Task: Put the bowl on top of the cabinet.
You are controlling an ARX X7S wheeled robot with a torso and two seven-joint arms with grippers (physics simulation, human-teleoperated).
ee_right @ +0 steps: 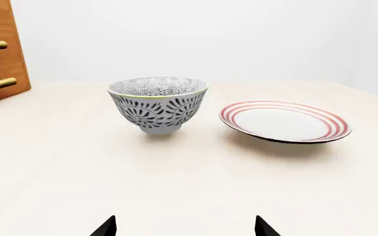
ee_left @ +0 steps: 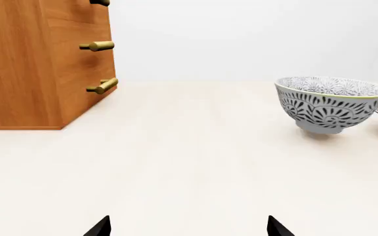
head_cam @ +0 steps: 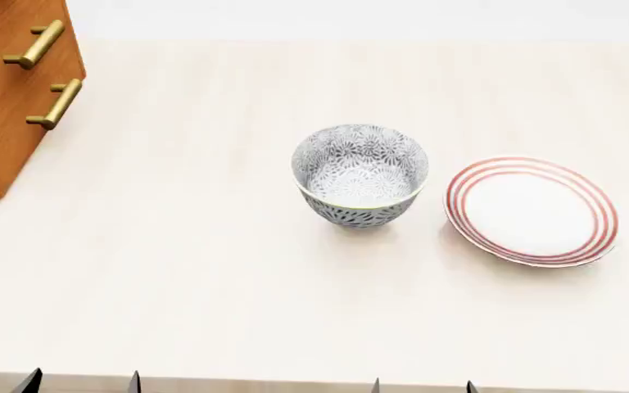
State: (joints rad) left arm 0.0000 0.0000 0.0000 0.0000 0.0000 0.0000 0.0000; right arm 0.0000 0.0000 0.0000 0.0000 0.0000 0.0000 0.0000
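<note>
The bowl point(head_cam: 359, 173), white with a dark-grey floral pattern, stands upright on the pale table point(head_cam: 205, 270) near its middle; it also shows in the left wrist view point(ee_left: 330, 103) and the right wrist view point(ee_right: 157, 104). The orange-brown cabinet point(head_cam: 3, 98) with brass bar handles stands at the far left of the head view, its top out of view; its side fills part of the left wrist view point(ee_left: 41, 64). My left gripper point(head_cam: 82, 382) and right gripper point(head_cam: 424, 386) sit open at the table's near edge, well short of the bowl, with nothing between their fingers.
A flat white plate with red rings point(head_cam: 531, 210) lies just right of the bowl, and shows in the right wrist view point(ee_right: 284, 122). A white wall backs the table.
</note>
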